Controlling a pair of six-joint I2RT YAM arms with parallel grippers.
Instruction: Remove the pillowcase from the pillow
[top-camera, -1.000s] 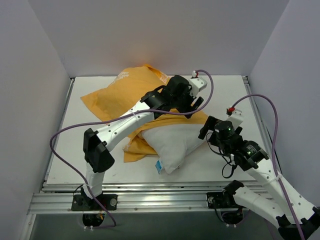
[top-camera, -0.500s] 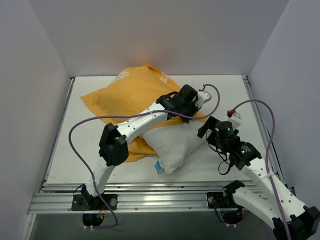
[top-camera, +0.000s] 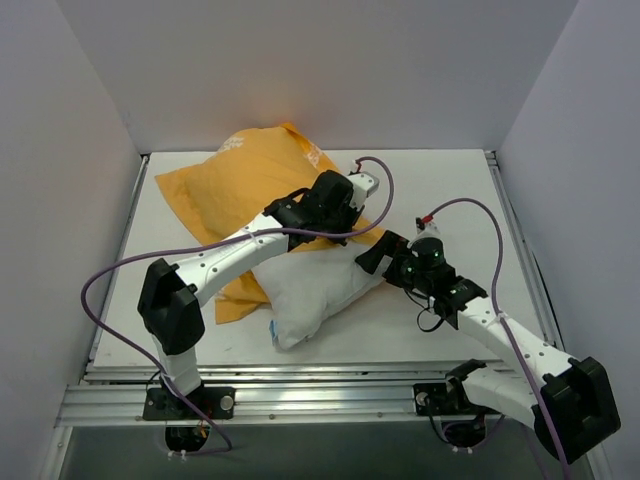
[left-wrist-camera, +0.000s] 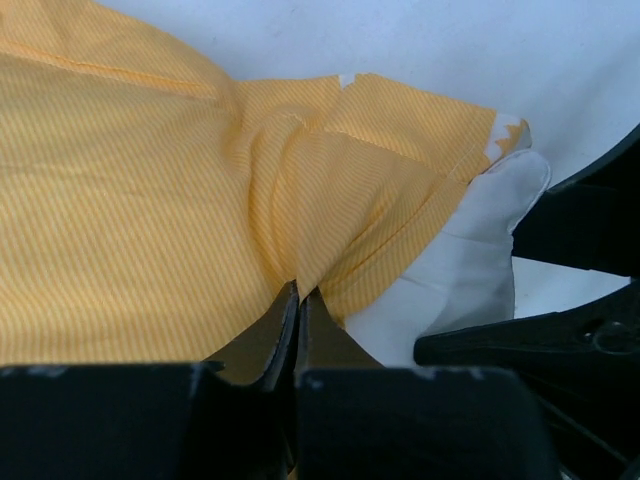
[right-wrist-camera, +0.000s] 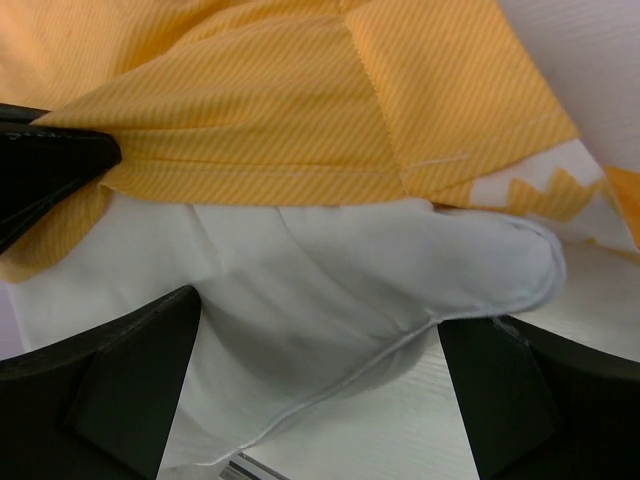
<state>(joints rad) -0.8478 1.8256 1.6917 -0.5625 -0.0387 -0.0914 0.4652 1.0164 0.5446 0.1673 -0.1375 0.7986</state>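
The orange-yellow pillowcase lies bunched at the back left, still covering the far end of the white pillow. My left gripper is over the case's open edge. In the left wrist view it is shut on a fold of the orange hem, with the pillow showing beside it. My right gripper is at the pillow's bare right corner. In the right wrist view it stands open with the pillow's corner between its fingers, below the pillowcase.
White walls close in the table on the left, back and right. An aluminium rail runs along the near edge. Purple cables loop off both arms, and the two grippers are very close to each other.
My left gripper has shut on the pillowcase hem and drawn back leftward, and the pillow has shifted left with it. My right arm has reached forward to the pillow's corner.
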